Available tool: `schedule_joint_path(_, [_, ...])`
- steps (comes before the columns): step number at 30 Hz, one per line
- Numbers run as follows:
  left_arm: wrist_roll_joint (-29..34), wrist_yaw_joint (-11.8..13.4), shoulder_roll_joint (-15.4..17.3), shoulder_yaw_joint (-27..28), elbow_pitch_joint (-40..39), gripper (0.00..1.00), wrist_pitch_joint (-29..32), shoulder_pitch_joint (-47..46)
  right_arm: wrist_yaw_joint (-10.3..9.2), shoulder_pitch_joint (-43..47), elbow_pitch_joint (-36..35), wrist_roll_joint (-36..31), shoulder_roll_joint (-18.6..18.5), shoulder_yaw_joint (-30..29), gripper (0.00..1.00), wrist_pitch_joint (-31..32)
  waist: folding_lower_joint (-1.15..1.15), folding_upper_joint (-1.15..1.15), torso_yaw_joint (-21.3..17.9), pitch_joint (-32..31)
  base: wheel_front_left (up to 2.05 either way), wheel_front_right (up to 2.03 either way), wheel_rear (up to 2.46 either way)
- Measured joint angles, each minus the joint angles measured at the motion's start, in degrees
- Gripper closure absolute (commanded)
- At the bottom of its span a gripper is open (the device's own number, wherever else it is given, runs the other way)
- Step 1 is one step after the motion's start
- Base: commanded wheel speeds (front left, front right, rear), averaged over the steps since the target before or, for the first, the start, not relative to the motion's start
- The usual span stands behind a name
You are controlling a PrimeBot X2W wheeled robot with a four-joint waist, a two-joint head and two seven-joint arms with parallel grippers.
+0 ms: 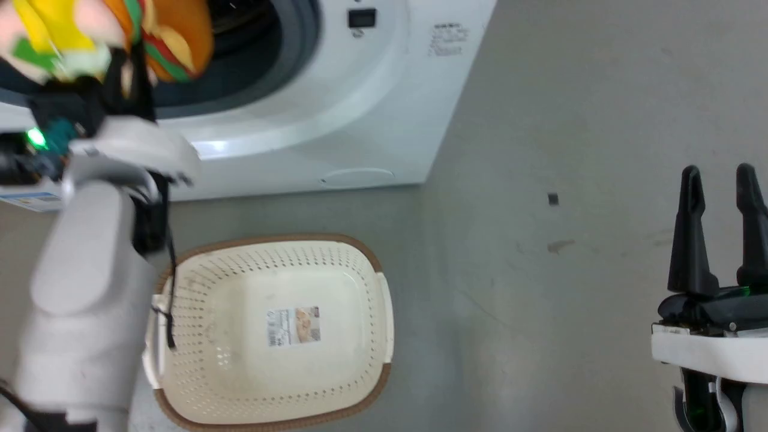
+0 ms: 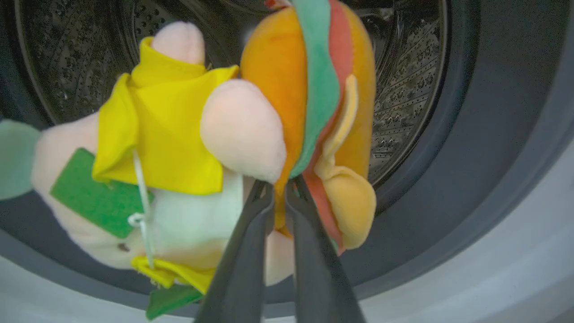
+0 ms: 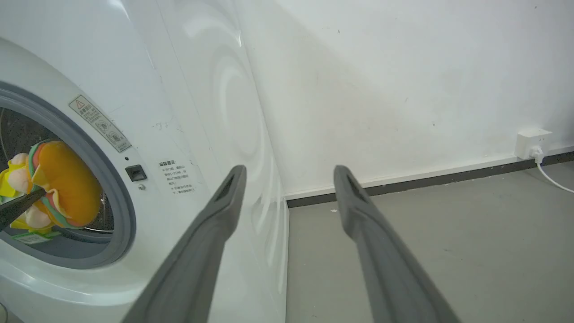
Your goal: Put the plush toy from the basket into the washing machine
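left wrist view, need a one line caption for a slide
Left gripper holds the plush toy at the mouth of the washing machine drum.

Your left forearm [image 1: 84,282] wears a smooth, rounded shell of pale grey, with a thin black cable [image 1: 171,339] running along its side. Its wrist cap [image 1: 135,147] is white, set beside a bright green light [image 1: 36,138] and teal fittings. The left gripper [image 2: 279,188] ends in two long, dark grey fingers [image 2: 237,269] that narrow at the tips. The right gripper [image 1: 718,180] shows the same tapered pair in matte black, rising from a black base with a small green lamp [image 1: 744,292] on a white block [image 1: 708,351].
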Motion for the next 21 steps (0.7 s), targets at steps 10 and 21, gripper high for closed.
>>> schedule_joint_path(10, [-1.2,-1.5,2.6,3.4,8.9,1.0,0.0,-16.8,0.0,-3.0,-0.7,0.8,0.0,0.3,0.0,0.0,0.0,0.0,-4.2,7.6,0.0,0.0,0.0])
schedule_joint_path(21, [-0.8,-1.9,6.5,3.6,21.0,1.0,0.6,-30.3,0.0,-4.9,-1.3,1.6,0.0,0.4,0.0,0.0,0.01,0.0,-7.3,13.8,0.0,0.0,0.0])
